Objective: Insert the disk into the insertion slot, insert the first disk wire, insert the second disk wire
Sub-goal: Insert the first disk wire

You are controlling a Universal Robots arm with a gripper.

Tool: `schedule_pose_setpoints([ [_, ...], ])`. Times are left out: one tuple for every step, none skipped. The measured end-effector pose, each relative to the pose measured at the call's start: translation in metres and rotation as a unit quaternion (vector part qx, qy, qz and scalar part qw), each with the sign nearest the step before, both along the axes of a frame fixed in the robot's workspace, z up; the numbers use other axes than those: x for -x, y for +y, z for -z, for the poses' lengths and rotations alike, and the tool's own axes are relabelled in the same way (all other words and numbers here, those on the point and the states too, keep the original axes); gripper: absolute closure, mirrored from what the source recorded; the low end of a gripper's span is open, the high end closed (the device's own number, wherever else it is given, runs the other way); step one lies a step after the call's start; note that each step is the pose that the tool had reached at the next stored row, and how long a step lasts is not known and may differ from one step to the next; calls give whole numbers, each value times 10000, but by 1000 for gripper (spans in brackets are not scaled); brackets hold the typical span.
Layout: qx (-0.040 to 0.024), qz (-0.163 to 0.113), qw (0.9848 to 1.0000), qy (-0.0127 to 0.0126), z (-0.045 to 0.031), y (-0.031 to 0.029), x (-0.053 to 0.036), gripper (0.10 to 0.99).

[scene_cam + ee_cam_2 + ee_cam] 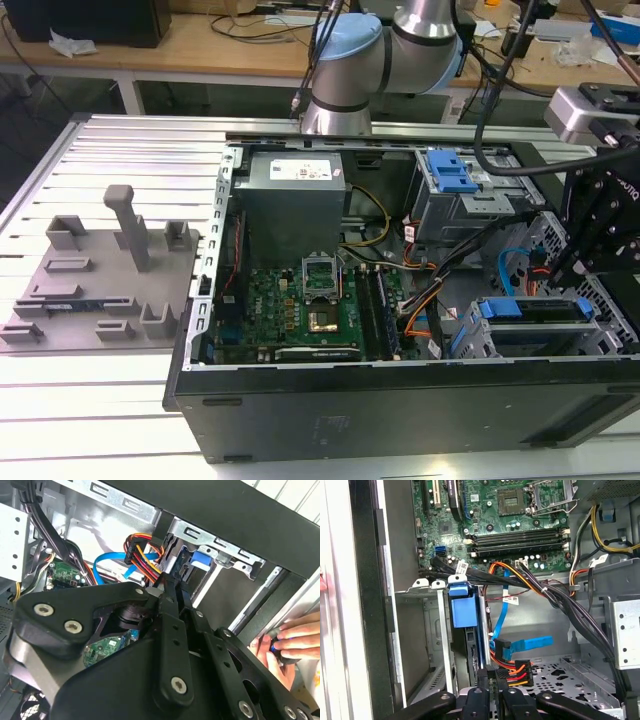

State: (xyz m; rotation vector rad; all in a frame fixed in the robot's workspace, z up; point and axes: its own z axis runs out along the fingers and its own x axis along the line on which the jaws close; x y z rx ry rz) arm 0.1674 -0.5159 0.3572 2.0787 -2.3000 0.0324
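Gripper (pixel 492 677): black linkage nearest the lens in both wrist views (pixel 169 582); it hangs inside the computer case (pixel 400 400), low over the drive bay.
Fingers: drawn together to a narrow gap, tips right at the black plug (pixel 516 672). The finger bodies cover the contact, so a grasp on the plug cannot be confirmed.
Disk (pixel 535 312): seated on edge in its bright blue carrier, with the blue handle (pixel 460 605) standing above the cage rim.
Disk location: lower right of the exterior view, inside the insertion slot (pixel 470 340), beside the case's front wall.
Insertion slot: low grey sheet-metal cage; its walls (pixel 437 645) enclose the carrier closely.
Wires: the plug carries red, yellow, orange and black leads. A flat blue cable (pixel 530 643) ends in a black connector just beside the disk's edge; whether either is mated cannot be told.
Hidden: the cage covers the disk's flat face, and the arm cuts off the drive bay's far side in the exterior view.
Hand (pixel 290 640): a person's hands hold a small dark object beyond the case.
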Motion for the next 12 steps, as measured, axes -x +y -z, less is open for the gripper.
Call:
schedule_pose_setpoints([
  [0,0,10000,0,0,-1,0,918],
  [-1,1,10000,0,0,-1,0,918],
  [-2,0,10000,0,0,-1,0,918],
  [-6,0,10000,0,0,-8,0,918],
  [-53,0,10000,-1,2,-24,0,918],
  [-96,0,10000,-1,3,-41,0,918],
  [-138,0,9999,-1,4,-57,0,918],
  [-198,0,9998,-1,5,-79,0,918],
  [-199,0,9998,-1,5,-79,0,918],
  [-198,0,9998,-1,5,-80,0,918],
  [-198,0,9998,-1,5,-80,0,918],
  [-192,0,9998,-1,4,-81,0,918],
])
